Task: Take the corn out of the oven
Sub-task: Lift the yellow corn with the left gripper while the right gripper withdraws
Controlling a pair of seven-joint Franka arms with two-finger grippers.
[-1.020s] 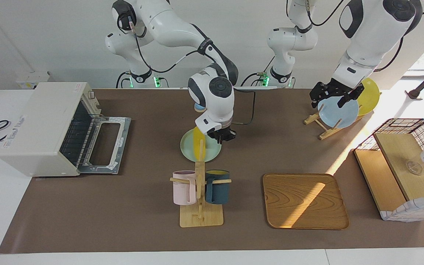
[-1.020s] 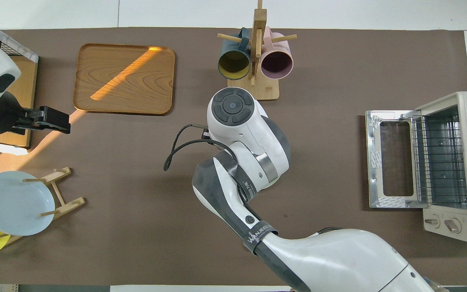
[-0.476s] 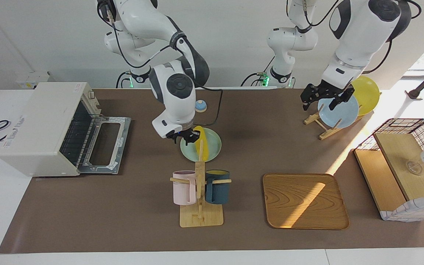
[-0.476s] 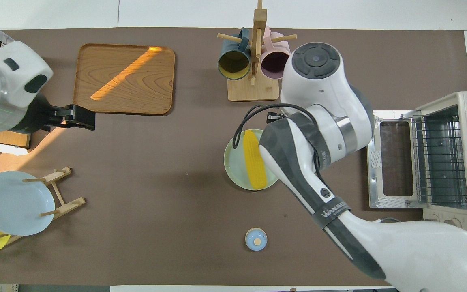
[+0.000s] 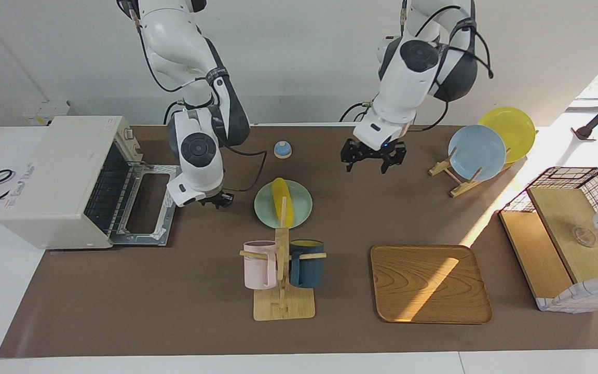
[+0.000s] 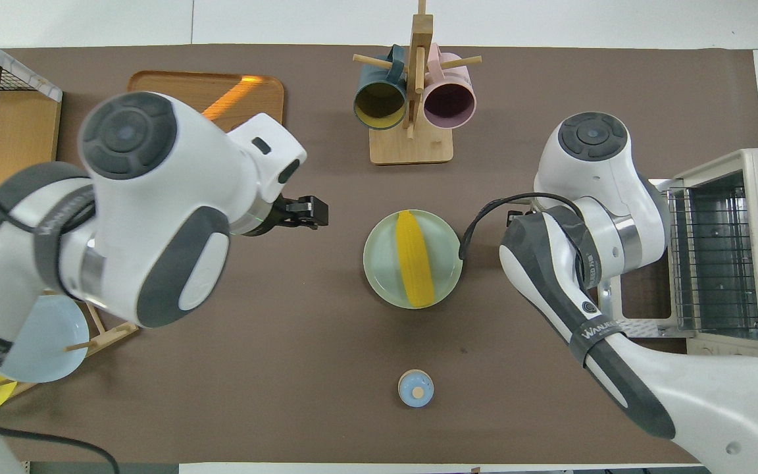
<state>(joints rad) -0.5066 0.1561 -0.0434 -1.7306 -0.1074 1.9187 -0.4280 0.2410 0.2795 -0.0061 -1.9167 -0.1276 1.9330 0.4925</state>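
High facing and overhead views, opposed.

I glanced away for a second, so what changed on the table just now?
The right hand moved off the corn, which lies on the green plate, and now hangs between plate and oven. The left hand, open, swung from the plate rack toward mid-table. Corn, plate and the open oven door stayed put.

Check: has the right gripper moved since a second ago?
Yes. The right gripper has left the green plate holding the corn and shifted toward the oven.
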